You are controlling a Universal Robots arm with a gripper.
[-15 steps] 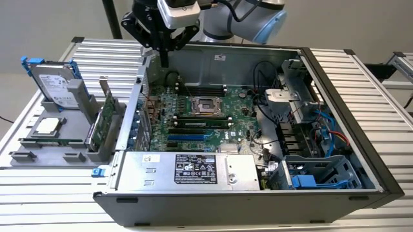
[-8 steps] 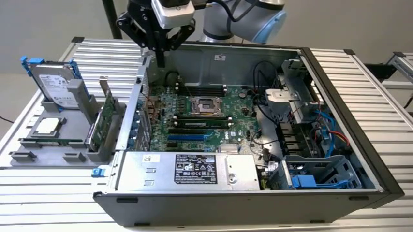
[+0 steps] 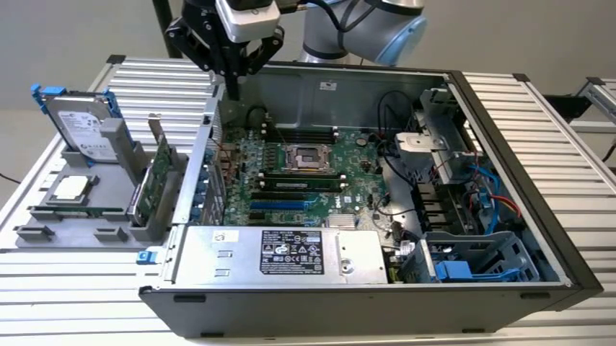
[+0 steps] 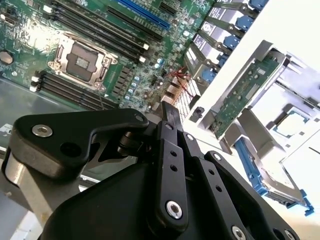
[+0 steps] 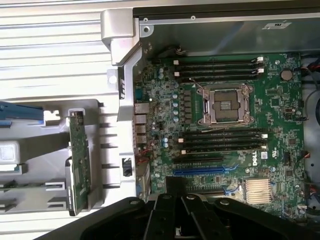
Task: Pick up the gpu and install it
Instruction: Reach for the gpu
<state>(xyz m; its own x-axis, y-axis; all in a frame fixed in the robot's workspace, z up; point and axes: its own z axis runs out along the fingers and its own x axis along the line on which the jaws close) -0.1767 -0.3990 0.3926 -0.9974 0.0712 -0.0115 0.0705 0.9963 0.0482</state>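
Gray rack (image 3: 120, 148) holds the gpu (image 3: 157, 176) upright, apart from the pincer (image 3: 234, 90).

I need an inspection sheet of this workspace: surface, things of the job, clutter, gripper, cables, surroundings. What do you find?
Surface: slatted metal table, carrying the open computer case.
Job's things: gpu upright in the grey holder, beside the case, not installed.
Clutter: hard drive, processor chip, memory stick in the same holder.
Gripper: gripper shut, holding nothing, above the case's edge on the exterior view's left.
Cables: blue and red cables inside the case.
Surroundings: plain grey wall.
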